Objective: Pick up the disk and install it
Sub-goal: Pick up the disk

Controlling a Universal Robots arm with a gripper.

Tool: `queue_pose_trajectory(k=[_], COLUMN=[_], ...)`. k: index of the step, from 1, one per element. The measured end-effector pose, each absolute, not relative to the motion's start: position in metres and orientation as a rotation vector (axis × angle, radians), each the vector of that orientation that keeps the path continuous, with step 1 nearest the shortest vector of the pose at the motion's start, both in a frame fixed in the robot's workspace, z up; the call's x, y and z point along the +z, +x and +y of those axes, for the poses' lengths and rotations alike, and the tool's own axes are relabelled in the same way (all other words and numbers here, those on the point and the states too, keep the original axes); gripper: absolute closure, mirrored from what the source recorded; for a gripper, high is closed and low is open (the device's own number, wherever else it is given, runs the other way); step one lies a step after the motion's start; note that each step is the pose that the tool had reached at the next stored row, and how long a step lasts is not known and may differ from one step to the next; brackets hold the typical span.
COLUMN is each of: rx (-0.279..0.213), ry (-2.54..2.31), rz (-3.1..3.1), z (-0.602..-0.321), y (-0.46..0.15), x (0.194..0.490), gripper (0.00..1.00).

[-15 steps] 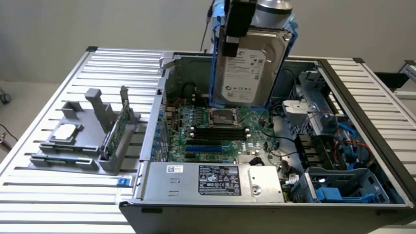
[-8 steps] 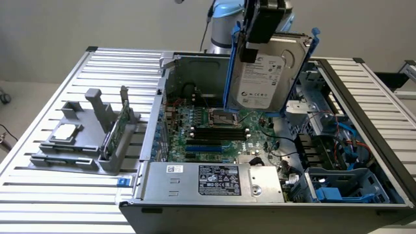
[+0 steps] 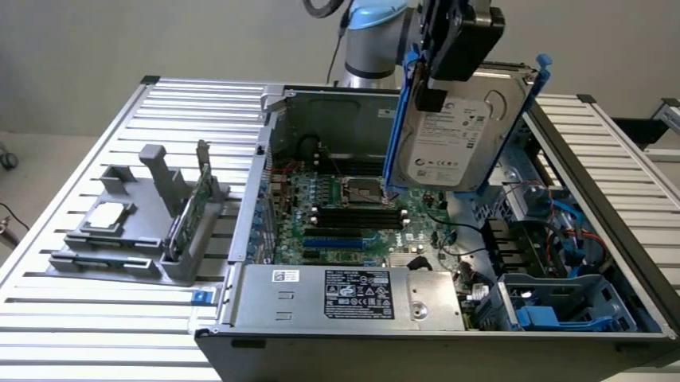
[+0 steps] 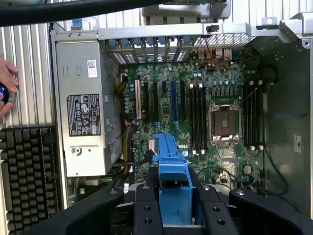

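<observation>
The disk, a silver hard drive with a white label in a blue carrier, hangs upright above the open computer case, over its far right part. My gripper is shut on its top edge. In the wrist view the carrier's blue edge sits between my two black fingers, and below it lies the motherboard.
A grey holder on the slatted table at the exterior view's left carries a small square chip and a green card. The case holds a power supply and a blue drive bay. A person's hand is beside the case.
</observation>
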State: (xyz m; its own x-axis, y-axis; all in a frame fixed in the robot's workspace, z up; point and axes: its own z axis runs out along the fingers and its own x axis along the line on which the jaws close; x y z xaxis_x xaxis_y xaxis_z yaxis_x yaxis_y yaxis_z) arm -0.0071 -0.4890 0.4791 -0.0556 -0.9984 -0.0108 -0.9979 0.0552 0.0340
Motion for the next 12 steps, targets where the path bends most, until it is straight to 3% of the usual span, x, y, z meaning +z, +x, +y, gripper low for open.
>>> queue_pose_trajectory(k=[12], rx=[-0.045], ry=[2.153], rz=[-2.27], z=[-0.526], y=[0.007], x=[0.474], gripper=[0.67])
